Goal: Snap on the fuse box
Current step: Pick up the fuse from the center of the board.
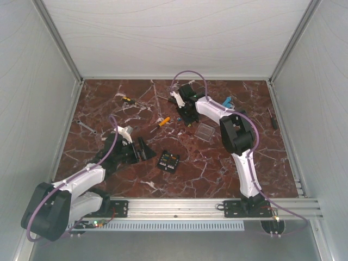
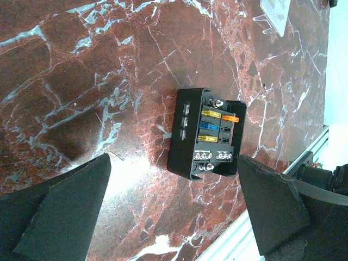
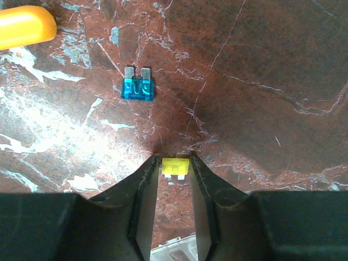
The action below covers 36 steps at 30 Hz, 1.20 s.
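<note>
The fuse box (image 1: 168, 161) (image 2: 206, 133) lies open-topped on the marble table, black, with yellow, blue and orange fuses inside. My left gripper (image 1: 142, 149) (image 2: 174, 182) hovers just left of it, wide open and holding nothing. Farther back, my right gripper (image 1: 187, 117) (image 3: 175, 161) points down at the table, its fingertips pressed on both sides of a small yellow fuse (image 3: 175, 167). A blue fuse (image 3: 137, 88) lies loose just beyond it. The clear lid (image 1: 205, 131) (image 2: 274, 13) rests on the table between the right arm and the fuse box.
An orange-handled tool (image 1: 163, 122) (image 3: 24, 24) lies left of the right gripper. A blue part (image 1: 227, 101), a dark screwdriver (image 1: 273, 118), a wrench (image 1: 86, 126) and a yellow-black piece (image 1: 126, 99) are scattered around. White walls enclose three sides; an aluminium rail (image 1: 179, 206) runs along the near edge.
</note>
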Available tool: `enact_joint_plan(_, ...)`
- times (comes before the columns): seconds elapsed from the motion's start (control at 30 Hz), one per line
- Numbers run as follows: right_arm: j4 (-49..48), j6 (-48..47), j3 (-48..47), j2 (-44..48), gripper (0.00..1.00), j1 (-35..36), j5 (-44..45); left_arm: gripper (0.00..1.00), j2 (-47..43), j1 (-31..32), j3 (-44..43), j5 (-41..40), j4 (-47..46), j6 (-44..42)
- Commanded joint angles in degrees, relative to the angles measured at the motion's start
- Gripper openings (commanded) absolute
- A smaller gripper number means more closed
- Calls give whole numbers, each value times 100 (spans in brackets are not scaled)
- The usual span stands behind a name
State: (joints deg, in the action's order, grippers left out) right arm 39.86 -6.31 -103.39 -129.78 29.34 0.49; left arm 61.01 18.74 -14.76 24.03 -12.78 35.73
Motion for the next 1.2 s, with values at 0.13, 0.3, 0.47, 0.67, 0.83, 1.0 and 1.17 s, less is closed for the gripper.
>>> enact_joint_plan(0.13,301,139,96,-381,18,23,293,99,-64,-31,-26,140,-264,-96)
enact_joint_plan(0.3,80,420,526,126,16,140,294,95,-98,-33,23,370,-533,15)
enact_joint_plan(0.47,-78,912,1063,747,16,326,459,93,-153,31,78,541,-779,163)
enact_joint_plan(0.67,-435,1607,1909,1625,14,457,462,91,-376,459,96,203,-1000,364)
enact_joint_plan(0.83,-983,2240,2763,2639,13,622,251,83,-549,962,195,-386,-1536,693)
enact_joint_plan(1.0,-1524,2816,3460,3638,13,824,27,70,-476,1505,212,-996,-2219,889)
enact_joint_plan(1.17,-2019,3383,4098,4507,13,1075,-198,58,-336,2003,152,-1550,-2833,804)
